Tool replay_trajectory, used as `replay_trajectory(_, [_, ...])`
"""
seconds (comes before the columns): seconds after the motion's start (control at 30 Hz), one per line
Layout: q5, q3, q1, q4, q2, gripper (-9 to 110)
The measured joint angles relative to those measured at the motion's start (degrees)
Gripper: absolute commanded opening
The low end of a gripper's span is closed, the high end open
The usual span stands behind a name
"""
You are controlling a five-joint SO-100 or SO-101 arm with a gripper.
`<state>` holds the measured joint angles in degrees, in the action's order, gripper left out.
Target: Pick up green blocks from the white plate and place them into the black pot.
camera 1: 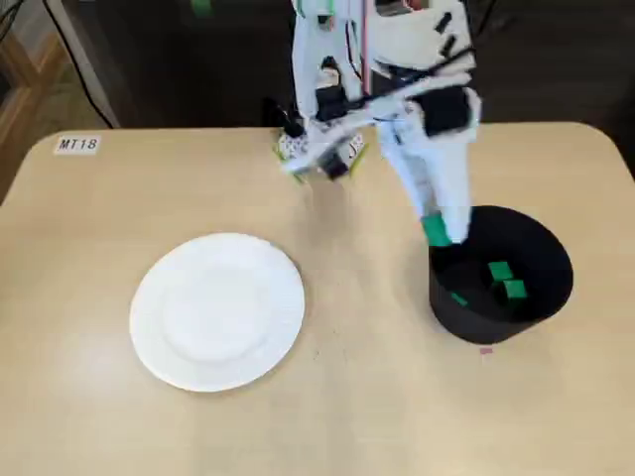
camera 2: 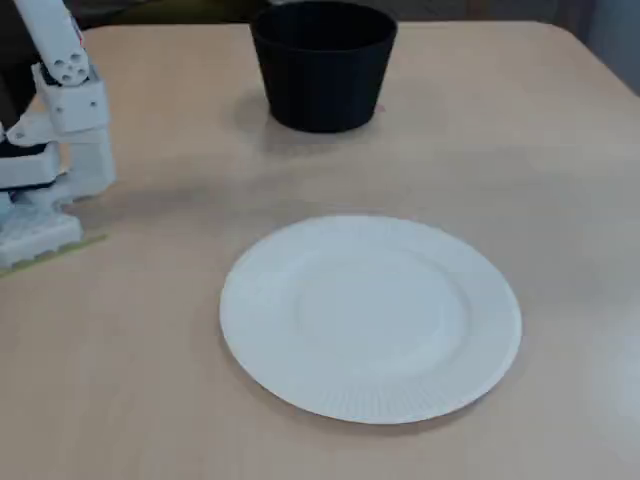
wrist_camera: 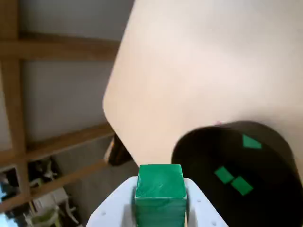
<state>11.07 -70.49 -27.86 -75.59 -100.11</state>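
One green block gripped above rim of black pot, three blocks inside, white plate apart

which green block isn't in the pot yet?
The green block clamped in the gripper, by the black pot rim; the other three blocks lie on the pot's bottom.

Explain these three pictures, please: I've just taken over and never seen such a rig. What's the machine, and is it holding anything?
The white machine is a small robot arm with a two-finger gripper. One fixed camera looks down on the table; another stands low beside it; the third rides on the wrist. On the table lie an empty white plate and a black pot with three green blocks inside. The gripper holds a fourth green block at the pot's rim.
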Motion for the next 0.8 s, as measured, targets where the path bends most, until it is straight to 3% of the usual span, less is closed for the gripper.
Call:
replay_trajectory(0.33, [-3.25,0.00,-10.37,-4.75,3.87,-2])
replay_trajectory(0.6, [-3.60,0.00,-11.78,-5.27,7.47,-2])
replay_trajectory(0.63, [-3.60,0.00,-11.78,-5.27,7.91,0])
replay_trajectory(0.73, [-2.72,0.00,-11.69,-4.75,8.26,36])
replay_trajectory(0.8, [-0.44,0.00,-11.69,-4.39,8.26,45])
